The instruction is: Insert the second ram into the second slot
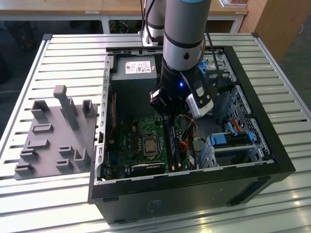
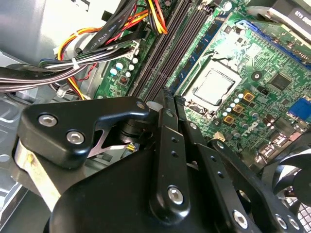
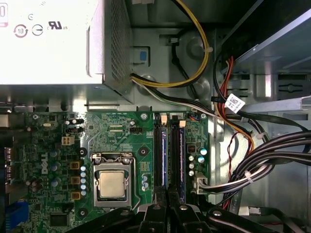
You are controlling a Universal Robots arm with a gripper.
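Slatted table (image 1: 63,53) carries the open PC case (image 1: 194,194), CPU socket (image 3: 112,184) roughly mid-floor inside it; grey fixture tray (image 1: 53,116) lies outside the case, well apart from the socket, toward the exterior view's left. Arm (image 1: 184,34) comes straight down into the case, just beside the socket. Silver power supply (image 3: 48,48) sits beyond the socket against the case wall; black cable bundle (image 3: 272,155) runs on the far side of the memory slots from the socket. Green motherboard (image 3: 112,131) surrounds the socket. Gripper (image 3: 168,196) hangs over the slot bank, next to the socket; fingers (image 3: 156,213) drawn together in both wrist views, no gap to speak of; tips hidden, so can't tell if they touch anything. Second ram (image 3: 164,155) stands edge-on in the second slot from the socket, in line with the gripper; another blue stick (image 3: 181,160) sits two slots further from the socket.
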